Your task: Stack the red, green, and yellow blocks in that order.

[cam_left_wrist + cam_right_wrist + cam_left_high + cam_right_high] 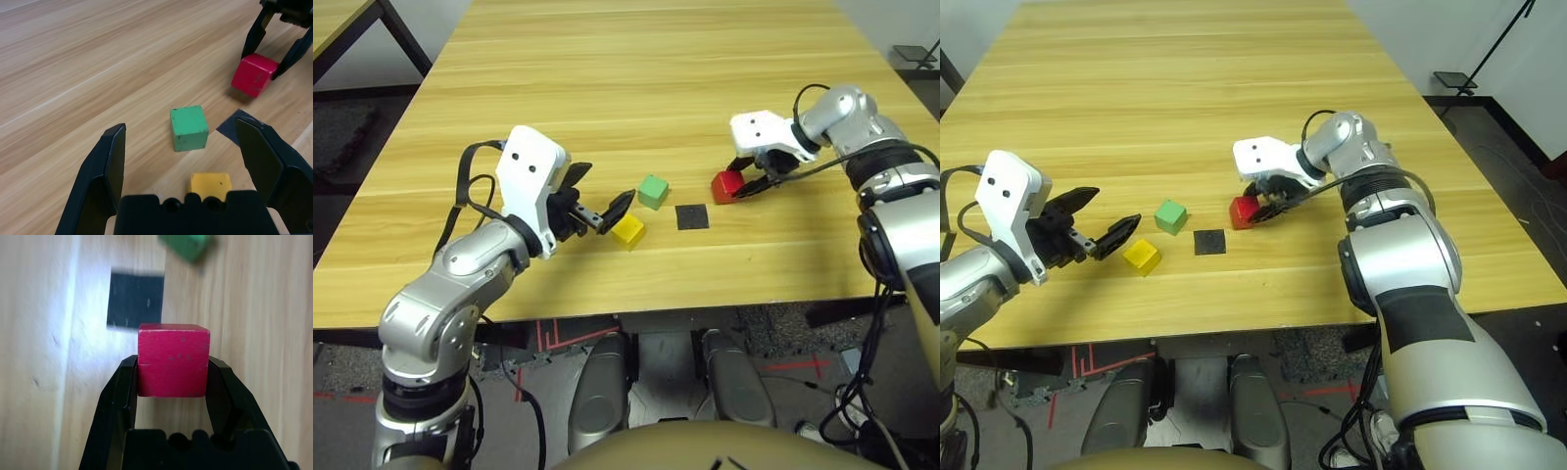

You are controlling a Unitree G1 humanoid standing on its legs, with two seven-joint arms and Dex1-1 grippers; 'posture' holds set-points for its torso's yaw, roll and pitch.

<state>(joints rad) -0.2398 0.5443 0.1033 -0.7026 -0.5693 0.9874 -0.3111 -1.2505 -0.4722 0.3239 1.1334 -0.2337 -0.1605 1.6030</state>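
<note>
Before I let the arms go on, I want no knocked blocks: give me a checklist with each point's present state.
1. Red block gripped on both sides by the right pincer: ok, red block between its fingers.
2. Left pincer open and empty: ok.
3. Green block free of both pincers: ok.
4. Yellow block clear of the left pincer's fingers: ok, the fingers are well above it.
5. Black square patch bare: ok, nothing on it.
6. Blocks stacked: not ok, green and yellow sit separately on the table.
</note>
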